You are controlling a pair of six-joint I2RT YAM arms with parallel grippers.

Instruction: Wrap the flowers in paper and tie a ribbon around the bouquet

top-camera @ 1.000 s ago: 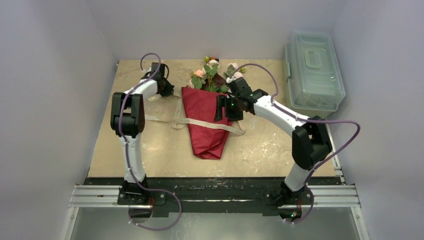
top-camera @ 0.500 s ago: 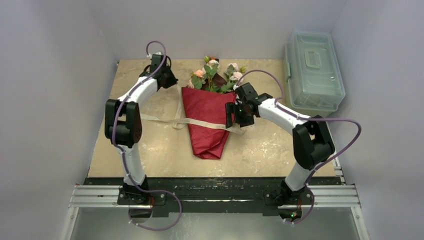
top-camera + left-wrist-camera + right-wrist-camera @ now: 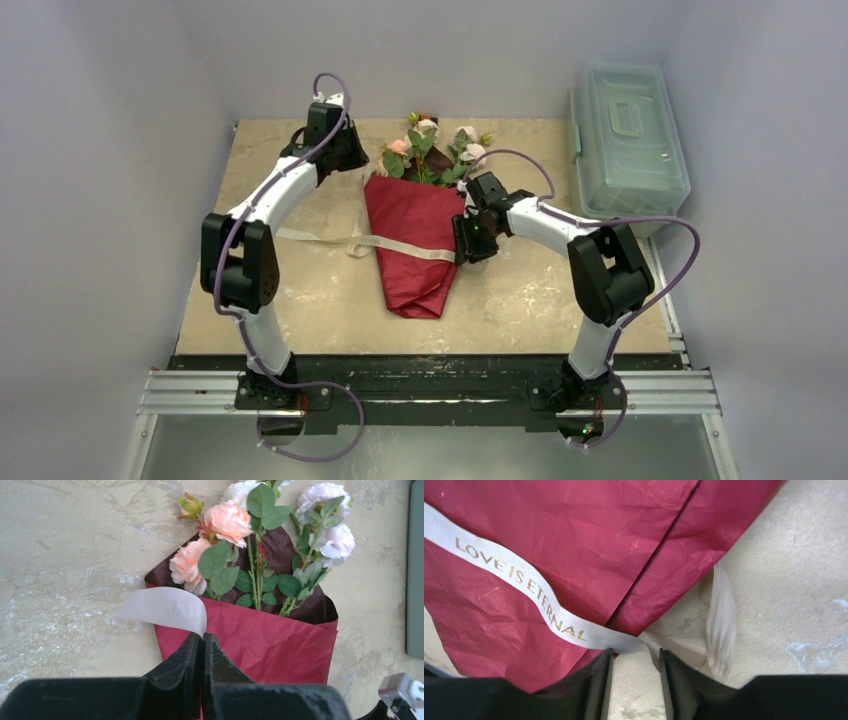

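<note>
left tool pinching ribbon, wrapped bouquet

Soft, even light, faint shadows; the ribbon has a blurred loop at the right wrist.

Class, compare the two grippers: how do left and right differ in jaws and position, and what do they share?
The left gripper has its jaws shut on one end of the ribbon; the right gripper has its jaws apart, the ribbon at their tips. The left gripper is by the flowers; the right gripper is at the right edge of the paper. Both are at the same ribbon.
</note>
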